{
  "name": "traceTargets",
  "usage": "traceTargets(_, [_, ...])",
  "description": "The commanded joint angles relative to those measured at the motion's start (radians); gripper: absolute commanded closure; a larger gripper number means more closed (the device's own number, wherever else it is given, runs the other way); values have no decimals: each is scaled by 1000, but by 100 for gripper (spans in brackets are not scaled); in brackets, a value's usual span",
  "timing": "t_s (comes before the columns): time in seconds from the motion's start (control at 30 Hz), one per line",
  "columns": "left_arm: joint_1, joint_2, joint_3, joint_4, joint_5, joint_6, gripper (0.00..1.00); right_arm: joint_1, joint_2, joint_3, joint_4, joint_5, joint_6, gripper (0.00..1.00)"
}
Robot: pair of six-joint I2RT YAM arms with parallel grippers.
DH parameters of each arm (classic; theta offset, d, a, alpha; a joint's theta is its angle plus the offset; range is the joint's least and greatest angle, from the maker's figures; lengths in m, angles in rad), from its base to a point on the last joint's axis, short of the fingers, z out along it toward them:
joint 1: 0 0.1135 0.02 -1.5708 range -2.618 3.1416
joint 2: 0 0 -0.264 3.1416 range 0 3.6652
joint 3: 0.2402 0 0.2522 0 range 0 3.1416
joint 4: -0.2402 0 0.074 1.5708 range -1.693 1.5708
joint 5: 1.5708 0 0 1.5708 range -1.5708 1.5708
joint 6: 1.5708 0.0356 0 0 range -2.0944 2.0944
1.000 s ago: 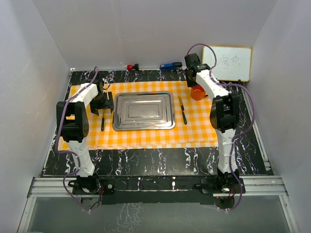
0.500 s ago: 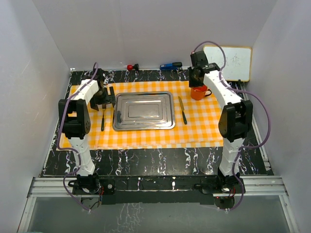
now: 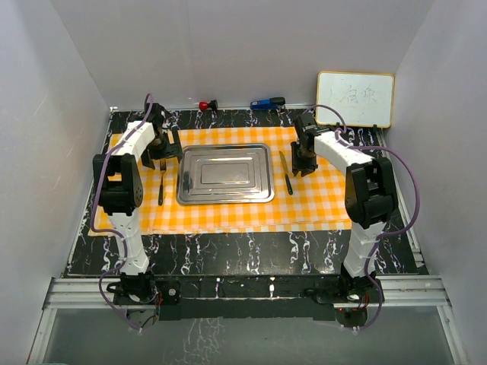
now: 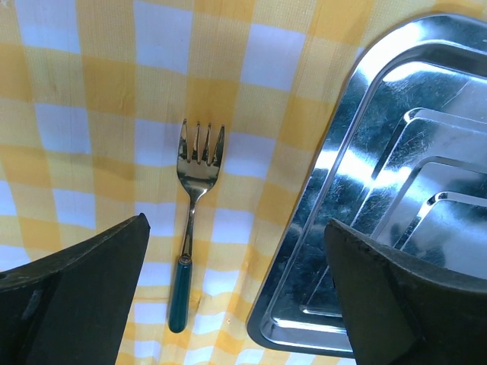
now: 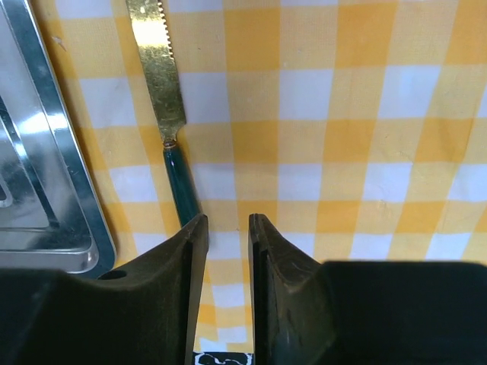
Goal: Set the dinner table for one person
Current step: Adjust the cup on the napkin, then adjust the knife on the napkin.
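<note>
**Steel tray (image 3: 225, 201) flanked by cutlery**

Black marbled dinner table (image 3: 251, 255) runs wall to wall, with one checked cloth (image 3: 228, 217) spread over it. Mid-cloth sits the one tray, its stepped floor gleaming. One fork (image 4: 196, 198) lies to its left under the left gripper (image 4: 236, 228), jaws wide apart. One knife (image 5: 163, 99) lies to its right. The right gripper (image 5: 227, 220) is nearly pinched together and grips nothing. At the far edge there's one whiteboard (image 3: 355, 99).

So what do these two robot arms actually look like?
The left arm and right arm match: white shells between chunky black joints, each trailed by a looping purple cable. The left gripper and right gripper have two plain matt-black fingers.
</note>
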Motion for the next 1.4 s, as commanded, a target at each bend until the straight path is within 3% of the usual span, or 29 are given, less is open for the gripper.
traceTargets(0.0, [-1,-51,3,-3,17,0,1,10,-55,6,97,-3,25,72])
traceTargets(0.1, [-1,-84,-23,16,2,4,1,19,-48,-2,104,-15,30,71])
traceTargets(0.17, [-1,-92,-27,15,-2,7,1,23,-42,-15,123,-31,37,56])
traceTargets(0.23, [-1,-92,-27,8,-9,7,1,27,-36,-28,135,-40,44,52])
traceTargets(0.8, [-1,-91,-51,-1,-29,8,1,48,-23,-125,205,-47,66,54])
traceTargets(1.37, [0,-87,-48,-20,-52,22,1,48,4,-110,220,-85,66,64])
